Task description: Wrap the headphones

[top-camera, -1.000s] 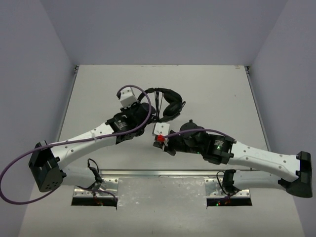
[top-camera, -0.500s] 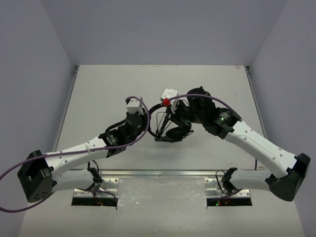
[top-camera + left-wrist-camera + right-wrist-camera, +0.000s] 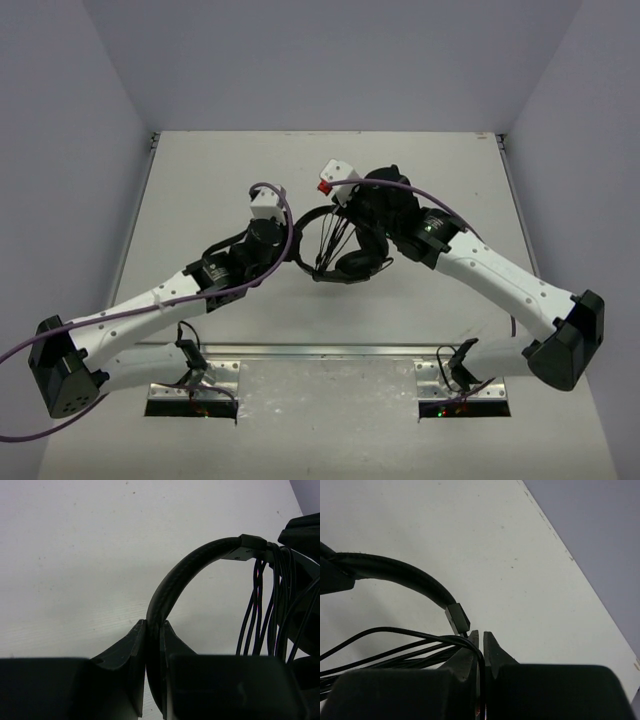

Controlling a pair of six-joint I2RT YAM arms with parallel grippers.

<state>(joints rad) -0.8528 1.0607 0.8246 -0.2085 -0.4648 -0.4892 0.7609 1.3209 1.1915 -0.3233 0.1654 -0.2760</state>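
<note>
The black headphones [image 3: 345,262] are held up over the middle of the table between the two arms. My left gripper [image 3: 290,238] is shut on the curved headband [image 3: 172,587], which runs up and right from between its jaws. My right gripper [image 3: 352,212] is shut on the thin black cord [image 3: 482,662], which passes down between its jaws. Several turns of cord [image 3: 262,605] hang across the headphones near the headband's end [image 3: 457,619]. The ear cups [image 3: 355,268] sit below the right gripper, mostly hidden in the wrist views.
The white table [image 3: 200,180] is walled by grey panels at left, right and back. Thick purple cables [image 3: 60,325] trail along both arms. A metal rail [image 3: 320,352] with the arm mounts runs along the near edge.
My right gripper swung from the near centre up over the headphones to the far side, carrying the cord with it. The left arm shifted slightly, the headband still held.
</note>
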